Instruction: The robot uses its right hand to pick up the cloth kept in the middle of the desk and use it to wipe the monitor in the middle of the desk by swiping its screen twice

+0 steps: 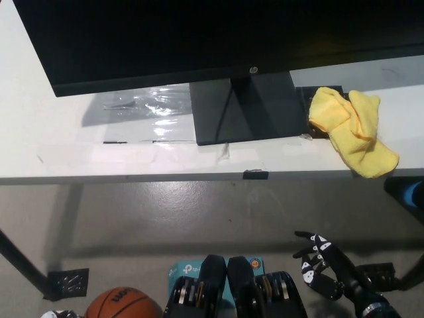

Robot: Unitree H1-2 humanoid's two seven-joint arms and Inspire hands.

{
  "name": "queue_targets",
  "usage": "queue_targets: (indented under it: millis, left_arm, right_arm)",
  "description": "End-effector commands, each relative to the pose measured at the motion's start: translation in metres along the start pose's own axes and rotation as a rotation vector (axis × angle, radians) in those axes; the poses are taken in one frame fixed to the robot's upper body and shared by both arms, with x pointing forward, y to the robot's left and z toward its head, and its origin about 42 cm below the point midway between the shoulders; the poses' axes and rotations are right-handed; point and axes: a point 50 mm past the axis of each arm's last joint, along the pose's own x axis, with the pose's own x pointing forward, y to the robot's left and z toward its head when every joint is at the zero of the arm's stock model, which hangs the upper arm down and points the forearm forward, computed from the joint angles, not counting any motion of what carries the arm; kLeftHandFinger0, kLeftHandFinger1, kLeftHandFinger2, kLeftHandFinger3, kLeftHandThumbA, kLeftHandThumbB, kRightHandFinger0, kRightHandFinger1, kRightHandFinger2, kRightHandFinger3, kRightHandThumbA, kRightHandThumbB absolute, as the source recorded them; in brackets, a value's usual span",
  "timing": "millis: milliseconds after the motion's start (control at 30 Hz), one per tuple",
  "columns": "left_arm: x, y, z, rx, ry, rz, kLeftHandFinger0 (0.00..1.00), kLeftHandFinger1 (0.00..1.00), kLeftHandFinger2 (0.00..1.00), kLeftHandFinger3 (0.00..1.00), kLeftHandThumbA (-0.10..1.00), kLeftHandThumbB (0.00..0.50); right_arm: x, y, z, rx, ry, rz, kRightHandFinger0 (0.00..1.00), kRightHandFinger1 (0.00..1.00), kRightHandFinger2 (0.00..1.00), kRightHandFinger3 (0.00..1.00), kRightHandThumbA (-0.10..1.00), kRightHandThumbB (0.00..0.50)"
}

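A crumpled yellow cloth (354, 129) lies on the white desk (132, 156), just right of the monitor's black stand (242, 109). The black monitor (199, 36) spans the top of the head view, its screen facing toward the camera. My black right hand (324, 268) hangs low at the bottom right, below the desk edge and well short of the cloth, fingers spread and holding nothing. Only a white sliver at the bottom left edge (56, 314) hints at my left hand.
A shiny clear plastic sheet (142, 106) lies on the desk left of the stand. A basketball (122, 305) sits on the floor at the lower left, near a black desk foot (66, 281). A blue object (414, 193) shows at the right edge.
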Motion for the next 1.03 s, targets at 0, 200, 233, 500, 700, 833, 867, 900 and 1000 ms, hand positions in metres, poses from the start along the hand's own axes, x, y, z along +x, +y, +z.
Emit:
queue_targets:
  millis: [0, 200, 233, 500, 700, 833, 867, 900, 1000]
  left_arm:
    - [0.005, 0.015, 0.009, 0.0, -0.053, 0.05, 0.51, 0.52, 0.66, 0.77, 0.84, 0.312]
    - [0.009, 0.015, 0.011, -0.001, -0.049, 0.05, 0.53, 0.54, 0.68, 0.78, 0.84, 0.325]
    - [0.009, 0.015, 0.012, -0.007, -0.053, 0.05, 0.53, 0.54, 0.68, 0.78, 0.84, 0.328]
    - [0.012, 0.015, 0.012, -0.003, -0.06, 0.053, 0.54, 0.55, 0.69, 0.77, 0.86, 0.341]
    - [0.017, 0.02, 0.019, 0.003, -0.071, 0.067, 0.54, 0.55, 0.68, 0.79, 0.87, 0.34]
    - [0.018, 0.02, 0.019, -0.005, -0.072, 0.07, 0.53, 0.54, 0.67, 0.78, 0.85, 0.326]
    - [0.019, 0.021, 0.019, 0.005, -0.072, 0.071, 0.53, 0.54, 0.67, 0.78, 0.86, 0.328]
    - [0.018, 0.021, 0.02, 0.003, -0.069, 0.071, 0.53, 0.55, 0.67, 0.78, 0.86, 0.336]
    - [0.017, 0.021, 0.02, -0.001, -0.069, 0.071, 0.54, 0.55, 0.68, 0.78, 0.87, 0.338]
  right_arm:
    - [0.009, -0.015, 0.014, 0.008, -0.047, -0.017, 0.39, 0.46, 0.62, 0.9, 0.04, 0.132]
    - [0.015, -0.019, 0.015, -0.02, -0.049, -0.017, 0.43, 0.5, 0.65, 0.9, 0.06, 0.128]
    - [0.015, -0.019, 0.016, -0.022, -0.045, -0.015, 0.43, 0.5, 0.65, 0.91, 0.06, 0.128]
    - [0.017, -0.02, 0.015, -0.023, -0.048, -0.011, 0.39, 0.45, 0.6, 0.88, 0.04, 0.123]
    - [0.025, -0.025, 0.02, -0.039, -0.053, -0.015, 0.34, 0.4, 0.59, 0.88, 0.03, 0.124]
    - [0.024, -0.026, 0.02, -0.035, -0.059, -0.018, 0.33, 0.39, 0.59, 0.87, 0.01, 0.128]
    - [0.025, -0.026, 0.019, -0.04, -0.057, -0.018, 0.32, 0.39, 0.59, 0.87, 0.01, 0.129]
    - [0.025, -0.026, 0.019, -0.046, -0.055, -0.017, 0.36, 0.43, 0.6, 0.87, 0.03, 0.129]
    - [0.026, -0.027, 0.02, -0.051, -0.055, -0.016, 0.37, 0.42, 0.59, 0.86, 0.04, 0.132]
